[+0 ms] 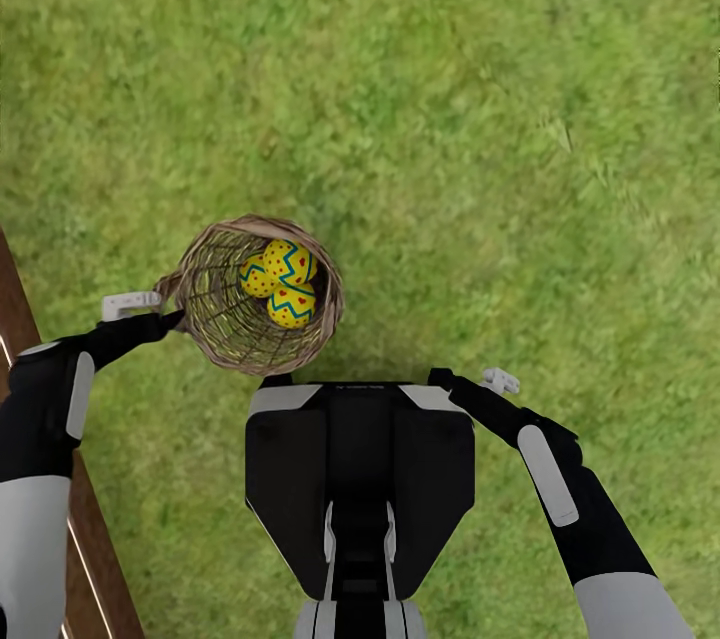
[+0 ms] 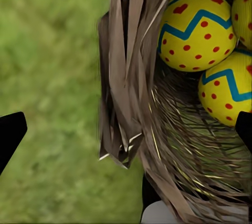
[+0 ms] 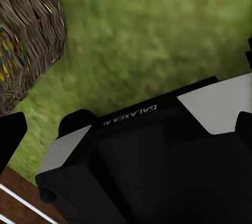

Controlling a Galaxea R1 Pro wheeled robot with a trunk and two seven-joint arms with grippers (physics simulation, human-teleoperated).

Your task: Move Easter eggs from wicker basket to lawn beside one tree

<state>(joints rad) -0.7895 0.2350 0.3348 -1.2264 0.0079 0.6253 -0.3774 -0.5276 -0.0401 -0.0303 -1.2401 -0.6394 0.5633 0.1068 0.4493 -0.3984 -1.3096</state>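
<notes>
Left hand [image 1: 165, 304] grasping the wicker basket [image 1: 215, 319] by its rim, three Easter eggs [image 1: 281, 281] inside, wooden fence [image 1: 15, 309] beside; right hand [image 1: 497, 380] released over lawn [image 1: 450, 119].

The left gripper's [image 1: 168, 304] fingertips are in view on either side of the wicker basket's [image 1: 325, 314] rim. One of the Easter eggs [image 2: 244, 11] inside that basket is cut off by the left wrist view's edge.

Head view is taken from high above, aimed almost straight down over the trunk [image 1: 360, 479] and both arms onto the lawn [image 1: 450, 69]. Left wrist view is set very close at the wicker basket [image 2: 131, 103] rim, eggs [image 2: 197, 29] seen inside. Right wrist view is aimed back across the trunk toward the basket's outer wall. Basket and grass are shared by all three.
</notes>
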